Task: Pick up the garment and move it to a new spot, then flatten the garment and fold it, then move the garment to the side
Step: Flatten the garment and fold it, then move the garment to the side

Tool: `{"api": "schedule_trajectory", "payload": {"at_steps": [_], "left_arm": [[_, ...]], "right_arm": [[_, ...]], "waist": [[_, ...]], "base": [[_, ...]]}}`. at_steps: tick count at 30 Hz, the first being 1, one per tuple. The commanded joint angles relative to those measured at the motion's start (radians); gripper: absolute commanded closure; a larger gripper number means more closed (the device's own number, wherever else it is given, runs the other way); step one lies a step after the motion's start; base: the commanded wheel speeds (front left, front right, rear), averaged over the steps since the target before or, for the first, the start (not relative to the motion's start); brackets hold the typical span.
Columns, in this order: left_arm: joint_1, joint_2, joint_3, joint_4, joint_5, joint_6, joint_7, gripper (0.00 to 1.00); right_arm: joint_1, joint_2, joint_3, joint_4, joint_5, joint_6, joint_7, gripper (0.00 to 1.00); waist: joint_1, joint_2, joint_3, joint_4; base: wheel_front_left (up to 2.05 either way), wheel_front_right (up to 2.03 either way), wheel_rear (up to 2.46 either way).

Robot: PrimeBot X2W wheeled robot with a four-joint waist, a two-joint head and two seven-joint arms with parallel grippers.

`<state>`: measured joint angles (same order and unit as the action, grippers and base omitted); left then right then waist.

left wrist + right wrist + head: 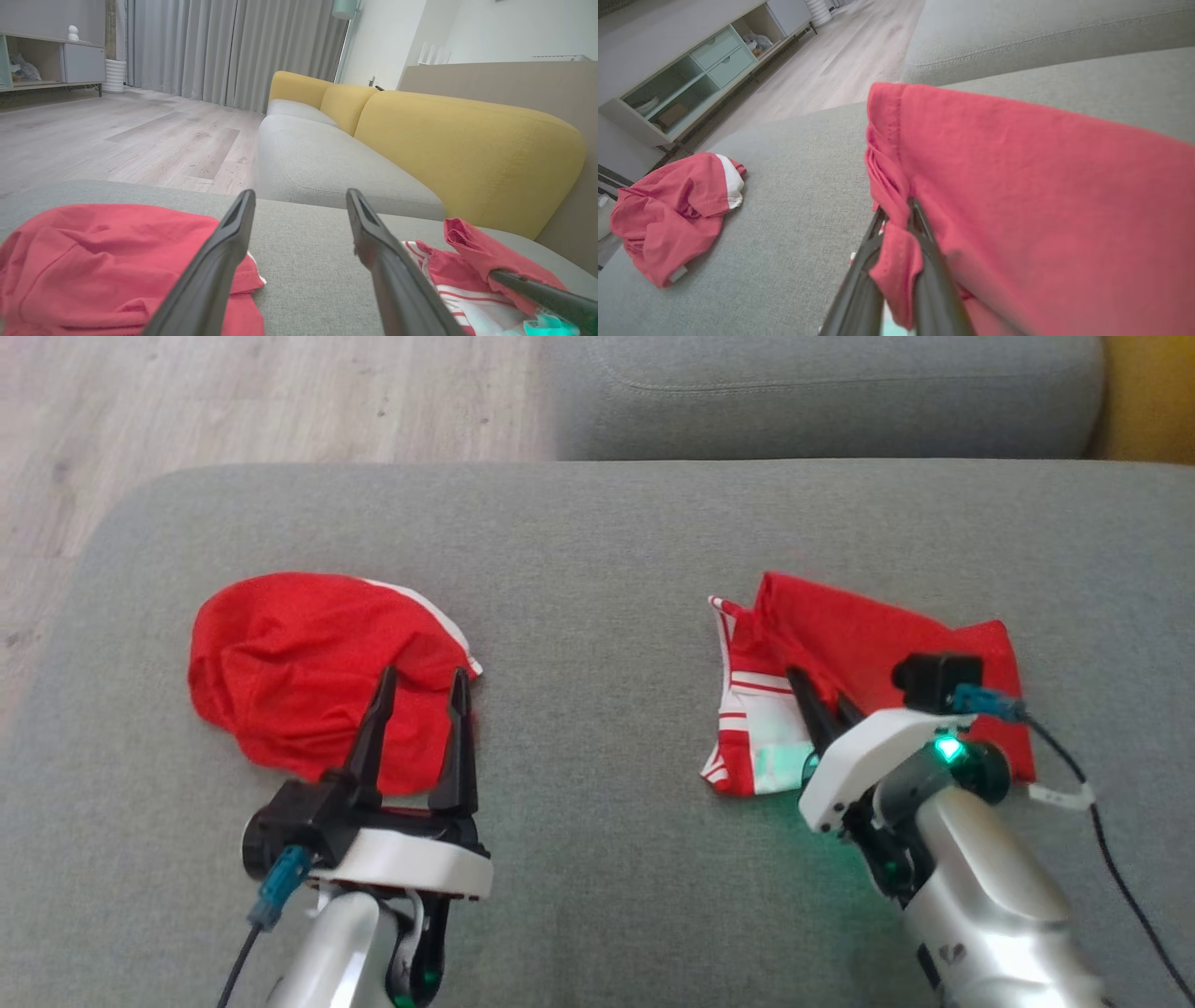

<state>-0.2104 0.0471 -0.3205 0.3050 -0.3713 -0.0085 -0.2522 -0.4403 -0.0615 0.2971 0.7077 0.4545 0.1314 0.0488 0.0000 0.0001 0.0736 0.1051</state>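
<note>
The right claw [822,693], in the head view, is pinched shut on the red-and-white garment [887,635] at the right of the grey sofa seat [597,523]; the left claw [423,679] gapes wide, empty, at the near edge of another red garment [280,663]. The left wrist view confirms those spread fingers. The right wrist view shows red cloth caught between closed fingers — the fold is likely in hand, and next calls for letting it go.

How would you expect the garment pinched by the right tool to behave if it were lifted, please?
Probably floppy: the garment lies in soft folds and bunches where the right tool pinches it. Lifted by that one pinch, it would likely hang and unfold. It looks thin, so probably light, though it may drag on the woven couch.
</note>
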Motion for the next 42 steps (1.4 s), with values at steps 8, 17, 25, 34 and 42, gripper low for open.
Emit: {"api": "schedule_trajectory", "payload": {"at_steps": [8, 17, 25, 34, 42], "left_arm": [[-0.041, 0.003, 0.021, -0.027, -0.009, 0.011, -0.010, 0.00], [-0.039, 0.003, 0.030, -0.029, -0.009, 0.015, -0.010, 0.00], [-0.025, 0.003, 0.044, -0.048, -0.010, 0.021, -0.010, 0.00], [0.015, 0.003, 0.058, -0.077, 0.001, 0.023, -0.010, 0.00], [0.062, 0.003, 0.093, -0.127, 0.072, 0.040, -0.010, 0.00]], "right_arm": [[-0.091, 0.011, 0.120, 0.101, 0.058, -0.001, -0.070, 0.00], [-0.127, 0.011, 0.254, 0.040, 0.158, -0.001, -0.168, 0.00], [-0.149, -0.040, 0.067, 0.074, -0.067, -0.001, -0.304, 0.00], [0.115, -0.062, -0.217, -0.240, -0.308, -0.001, -0.310, 0.00], [0.302, 0.001, -0.295, -0.417, -0.375, -0.001, -0.310, 0.00]], "waist": [[0.0000, -0.0001, 0.008, 0.021], [0.0000, -0.0001, 0.001, 0.002], [0.0000, -0.0001, -0.022, -0.033], [0.0000, -0.0001, -0.030, -0.066], [0.0000, -0.0001, -0.027, -0.094]], "base": [[0.00, 0.00, 0.00], [0.00, 0.00, 0.00], [0.00, 0.00, 0.00], [0.00, 0.00, 0.00], [0.00, 0.00, 0.00]]}}
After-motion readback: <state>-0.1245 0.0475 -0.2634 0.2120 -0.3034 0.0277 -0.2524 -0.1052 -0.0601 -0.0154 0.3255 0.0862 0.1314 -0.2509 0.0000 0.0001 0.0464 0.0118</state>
